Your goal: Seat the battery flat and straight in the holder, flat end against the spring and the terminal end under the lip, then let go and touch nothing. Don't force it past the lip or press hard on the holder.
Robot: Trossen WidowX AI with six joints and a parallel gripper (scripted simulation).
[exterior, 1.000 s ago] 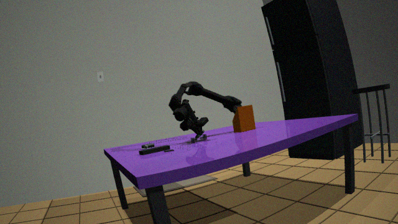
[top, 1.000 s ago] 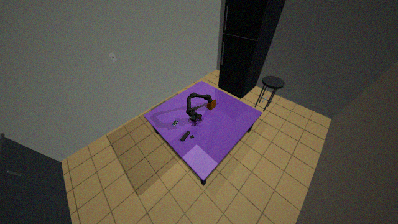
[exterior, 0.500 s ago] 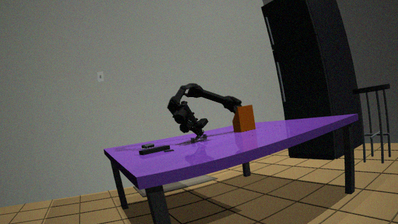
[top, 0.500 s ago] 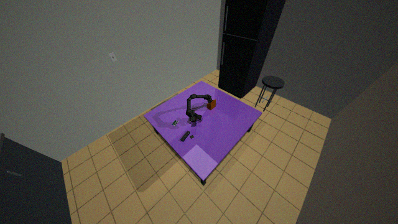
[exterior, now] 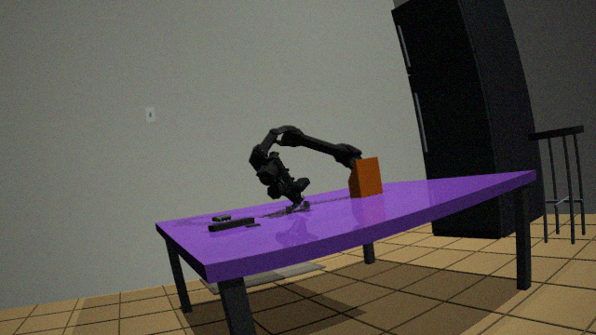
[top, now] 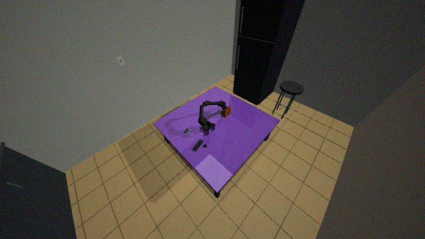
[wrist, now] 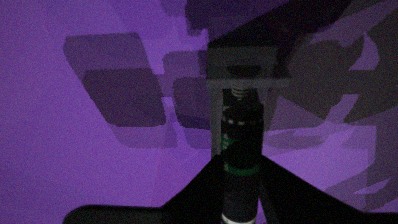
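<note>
On the purple table [exterior: 419, 195], the exterior view shows a dark remote-like bar [exterior: 231, 224] near the left edge, then the gripper [exterior: 294, 203] low over the holder [exterior: 298, 206], then an orange block [exterior: 366, 177], with bare surface stretching right toward the far corner. Only the wrist view shows the holder [wrist: 243, 75] closely (its spring [wrist: 240, 91] sits just ahead of the battery). Its fingers are clamped narrowly on the dark, green-banded battery [wrist: 241, 150], which lies lengthwise along the holder's channel.
</note>
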